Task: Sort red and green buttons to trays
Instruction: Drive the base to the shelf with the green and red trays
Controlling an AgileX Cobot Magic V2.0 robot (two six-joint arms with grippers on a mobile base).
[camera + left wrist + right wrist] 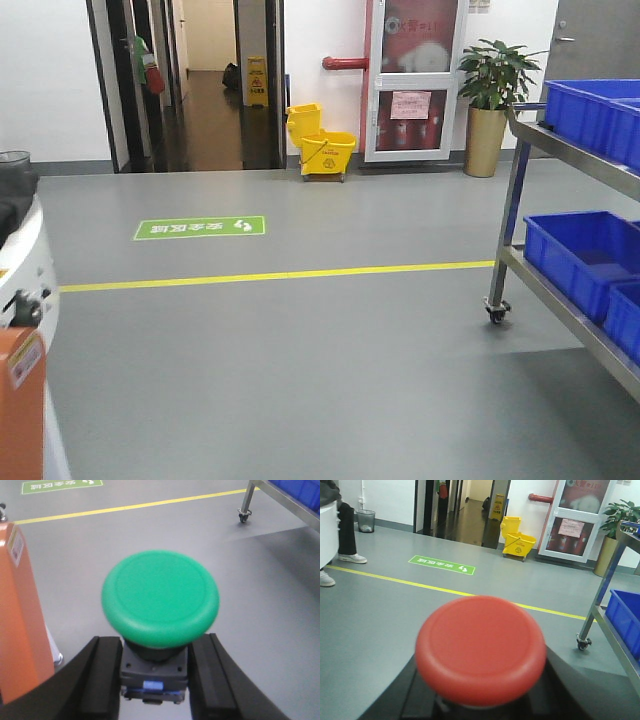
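Grips the green button (160,597) in the left pincer (156,655), with the black fingers (102,680) pressed flat on either side of its dark body, low in the centre of the left wrist view. Carries it stem-on: long axis running up from between the jaws, cap outermost and tipped toward the lens, filling mid-frame above grey floor (260,590).

Holds the red button (481,650) the same way in the right pincer (480,700), lower centre of the right wrist view. Probably clamps its body too, though keeps the fingers almost wholly hidden under the blurred cap.

Shows no trays in any view. Offers only floor, a yellow line (280,274) across mid-frame, a mop bucket (322,150) at the far wall, and a cart (507,230) with blue crates (580,255) at the right edge of the front view.

Leaves open, then, the one relation that counts: which way each tray lies from each pincer, and which arm sits nearer which. Judging by the two loads, needs each button lowered body first, cap up, into the tray of its own colour, so calls first for bringing the trays into frame. Risks a crossed reach if the green one lies to the right.
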